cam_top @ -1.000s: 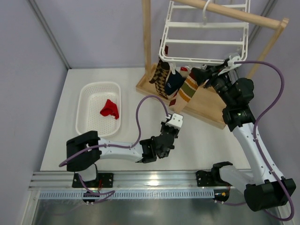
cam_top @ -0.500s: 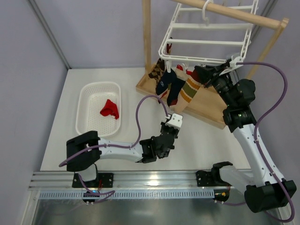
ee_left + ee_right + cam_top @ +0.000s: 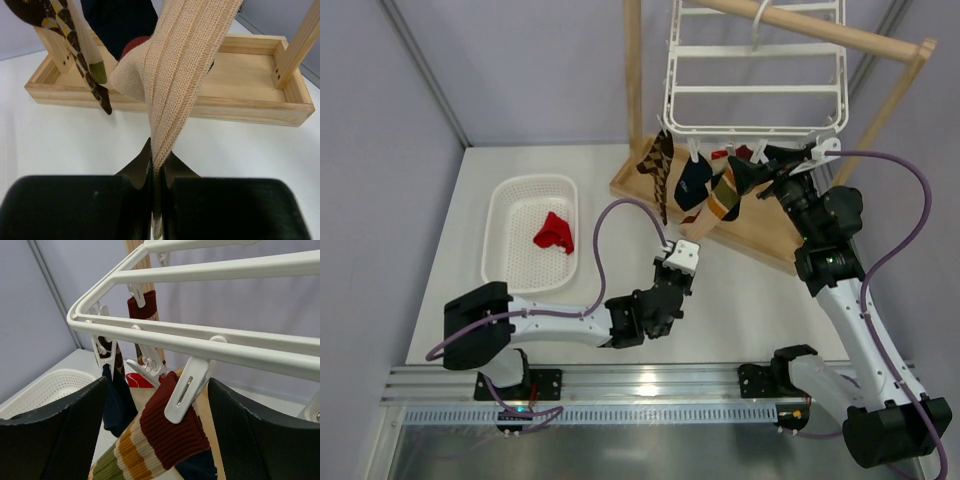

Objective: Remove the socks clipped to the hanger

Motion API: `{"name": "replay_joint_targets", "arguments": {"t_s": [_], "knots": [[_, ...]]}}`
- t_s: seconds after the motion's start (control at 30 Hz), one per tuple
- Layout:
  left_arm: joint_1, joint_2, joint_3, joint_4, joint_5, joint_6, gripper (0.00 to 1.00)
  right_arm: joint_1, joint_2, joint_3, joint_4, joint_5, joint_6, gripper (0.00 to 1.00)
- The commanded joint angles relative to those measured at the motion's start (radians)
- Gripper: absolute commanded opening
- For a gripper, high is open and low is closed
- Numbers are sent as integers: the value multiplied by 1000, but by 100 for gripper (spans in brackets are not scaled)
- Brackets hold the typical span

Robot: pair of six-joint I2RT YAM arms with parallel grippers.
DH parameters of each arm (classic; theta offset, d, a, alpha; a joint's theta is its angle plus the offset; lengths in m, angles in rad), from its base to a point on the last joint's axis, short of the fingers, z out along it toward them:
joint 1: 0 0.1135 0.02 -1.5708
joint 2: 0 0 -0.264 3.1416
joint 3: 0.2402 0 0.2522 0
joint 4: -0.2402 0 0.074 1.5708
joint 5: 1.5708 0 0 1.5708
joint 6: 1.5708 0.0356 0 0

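Note:
The white hanger hangs from the wooden rail. An argyle sock, a navy sock and a cream sock with a striped cuff are clipped to its front rim. My left gripper is shut on the toe end of the cream sock, pinched between its fingers. My right gripper is open, its fingers standing either side of the white clip that holds the striped cuff. A red sock lies in the basket.
The white slotted basket stands at the left. The wooden stand's base tray lies under the hanger, with an upright post and a slanted rail. More clips and a dark-red-cuffed sock hang at the far rim.
The hanger has swung from tilted to nearly level and the hanging socks have spread a little apart. My left gripper has shifted slightly left, still holding the cream sock. My right gripper stays at the clip.

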Motion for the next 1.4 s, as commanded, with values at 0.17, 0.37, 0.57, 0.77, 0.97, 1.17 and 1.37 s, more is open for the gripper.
{"name": "replay_joint_targets", "arguments": {"t_s": [0.17, 0.37, 0.57, 0.77, 0.97, 1.17, 1.37], "knots": [[-5, -113, -12, -117, 9, -105, 0, -27, -64, -78, 172, -4, 70, 82], [-5, -137, -10, -150, 15, -113, 0, -67, -101, -118, 226, 2, 160, 81], [-5, -151, -15, -160, 20, -121, 0, -90, -35, -114, 317, -111, 287, 82], [-5, -167, -26, -162, 18, -124, 0, -90, 25, -112, 384, -168, 349, 81], [-5, -156, -27, -162, 32, -127, 0, -90, 42, -109, 409, -182, 366, 81], [-5, -165, -42, -147, 66, -144, 0, -90, 80, -86, 417, -198, 373, 81], [-7, -168, -38, -157, 86, -150, 0, -90, 132, -82, 479, -211, 407, 80]]}}
